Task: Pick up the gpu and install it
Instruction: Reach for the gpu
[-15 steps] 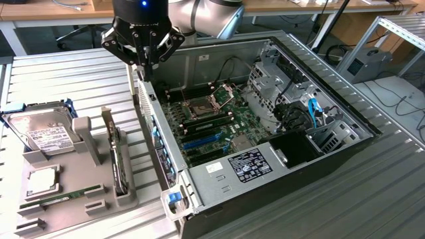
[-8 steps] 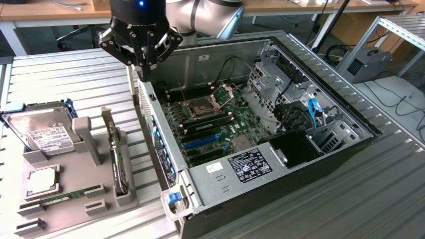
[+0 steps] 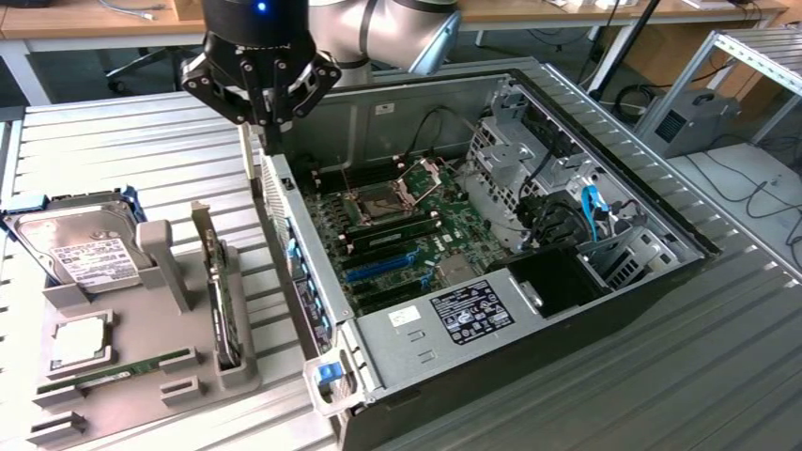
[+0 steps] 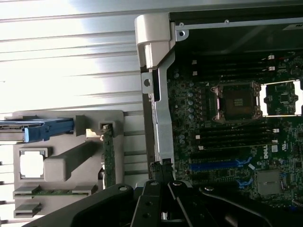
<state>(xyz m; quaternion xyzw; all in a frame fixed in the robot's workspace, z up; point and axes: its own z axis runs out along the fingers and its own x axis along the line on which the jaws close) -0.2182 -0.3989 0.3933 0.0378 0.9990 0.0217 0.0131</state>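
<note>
Hand (image 3: 269, 141) closed over case (image 3: 376, 108) edge; gpu (image 3: 224, 305) racked.

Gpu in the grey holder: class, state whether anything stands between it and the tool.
Nothing visible does: the tool hangs above the case wall; the gpu stands on edge in the grey holder beside that wall.

a hard drive (image 3: 82, 252) and ram stick (image 3: 119, 369) sit in a grey holder (image 3: 153, 326) on a slatted table (image 3: 126, 160).

Seemingly metal table (image 3: 126, 141) bears 1 grey holder (image 3: 119, 399) and 1 open case (image 3: 602, 348).
</note>
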